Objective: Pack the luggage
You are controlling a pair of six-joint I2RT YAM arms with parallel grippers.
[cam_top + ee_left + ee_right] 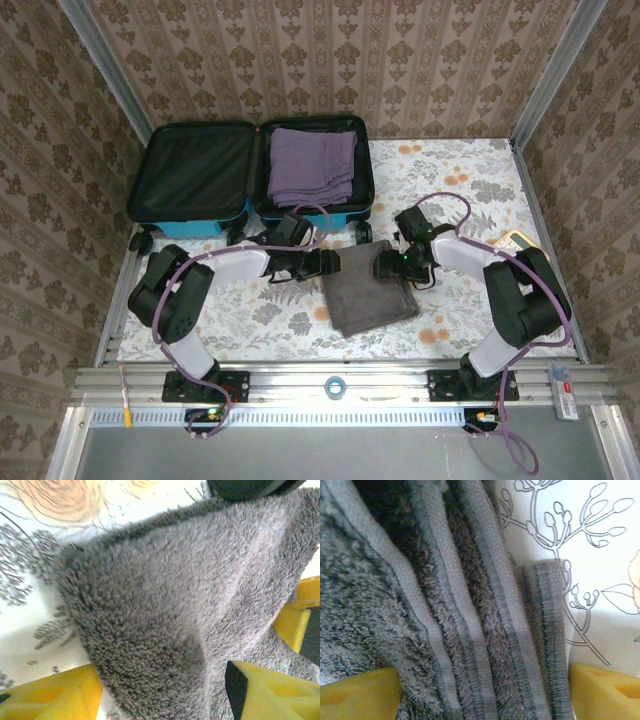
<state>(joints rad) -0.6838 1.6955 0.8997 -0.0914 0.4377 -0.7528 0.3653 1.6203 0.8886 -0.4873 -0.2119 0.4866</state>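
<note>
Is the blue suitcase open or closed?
Open. The luggage lies flat with both halves spread: the left half bare black lining, the right holding a folded purple towel.
</note>
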